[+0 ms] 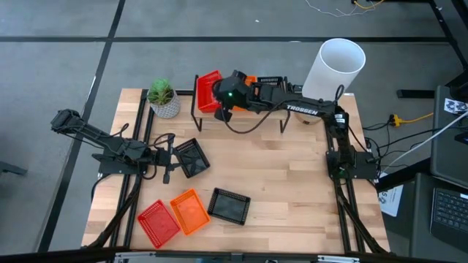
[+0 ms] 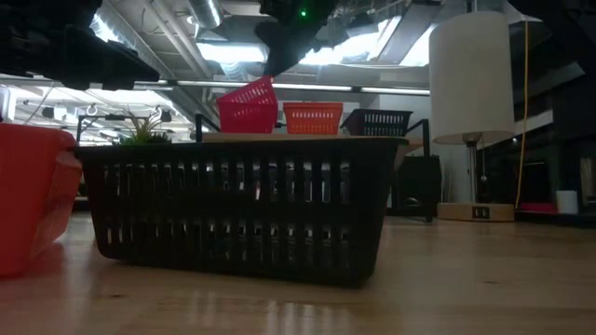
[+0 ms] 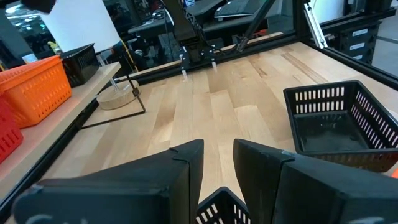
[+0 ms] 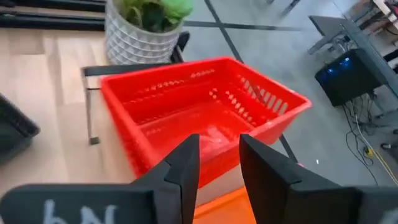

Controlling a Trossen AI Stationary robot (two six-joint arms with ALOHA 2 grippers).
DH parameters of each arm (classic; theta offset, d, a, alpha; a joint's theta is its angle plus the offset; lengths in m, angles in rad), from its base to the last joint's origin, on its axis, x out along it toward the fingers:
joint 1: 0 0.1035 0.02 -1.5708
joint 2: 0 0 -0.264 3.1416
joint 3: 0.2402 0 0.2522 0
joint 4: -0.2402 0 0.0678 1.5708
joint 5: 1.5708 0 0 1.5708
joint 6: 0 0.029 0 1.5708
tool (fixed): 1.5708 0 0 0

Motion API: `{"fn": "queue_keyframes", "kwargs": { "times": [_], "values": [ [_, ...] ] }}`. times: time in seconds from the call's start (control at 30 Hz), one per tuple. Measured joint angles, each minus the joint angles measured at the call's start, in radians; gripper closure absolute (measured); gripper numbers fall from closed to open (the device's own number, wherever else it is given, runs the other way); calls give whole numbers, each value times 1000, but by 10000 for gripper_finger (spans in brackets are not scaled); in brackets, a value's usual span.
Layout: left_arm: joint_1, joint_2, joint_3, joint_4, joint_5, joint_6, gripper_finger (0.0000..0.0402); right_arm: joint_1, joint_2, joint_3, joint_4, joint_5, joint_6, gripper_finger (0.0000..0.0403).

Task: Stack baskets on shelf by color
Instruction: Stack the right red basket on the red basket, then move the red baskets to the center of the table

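My right gripper point(image 1: 219, 100) reaches over the shelf's point(image 2: 307, 138) left end, shut on a red basket point(image 1: 207, 89) that sits tilted there point(image 2: 250, 107). An orange basket point(image 2: 312, 118) and a black basket point(image 2: 377, 121) stand on the shelf to its right. My left gripper point(image 1: 174, 156) is at the table's left, part open above a black basket point(image 1: 192, 157). A red basket point(image 1: 159, 221), an orange one point(image 1: 189, 210) and a black one point(image 1: 228, 206) lie near the front edge. My left gripper has nothing between its two fingers, coming level from the table's left. Only a bit of the black basket's rim shows; the basket is on the table below. My right gripper pinches the red basket's side wall point(image 4: 217, 142), one finger inside and one outside, slanting down from the right. The basket is tilted, its right end raised point(image 2: 270, 86), its lower left part on the shelf.
A potted green plant point(image 1: 164, 98) stands just left of the shelf. A tall white lamp shade point(image 1: 335, 67) stands at the back right corner. Bare tabletop point(image 1: 285, 175) lies in the middle and right.
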Motion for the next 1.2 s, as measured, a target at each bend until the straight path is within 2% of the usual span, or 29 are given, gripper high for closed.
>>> {"fn": "queue_keyframes", "kwargs": {
  "times": [0.17,0.3,0.5,0.57,0.63,0.77,0.83,0.97,1.07,1.13,1.2],
  "values": [
    [0,0,0,0,0,0,321,-24,5,2,-6,-4,17,289],
    [0,0,0,0,0,0,321,-31,12,-8,6,-72,32,289],
    [0,0,0,0,0,0,321,-26,14,-8,51,-98,26,289],
    [0,0,0,0,0,0,321,-21,14,-8,53,-175,28,289],
    [0,0,0,0,0,0,321,-7,14,-8,41,-332,28,289],
    [0,0,0,0,0,3,321,33,15,-8,-76,-728,17,289],
    [0,0,0,0,0,22,321,50,18,-8,-149,-841,-1,289],
    [0,-1,0,44,0,35,321,93,21,-8,-304,-871,1,289],
    [-1,-1,5,159,0,-122,321,122,17,-8,-482,-871,1,289],
    [-12,3,54,103,12,-206,321,135,16,-8,-618,-866,1,289],
    [-35,33,150,-75,22,-220,321,149,16,-8,-744,-842,5,289]
  ]
}}
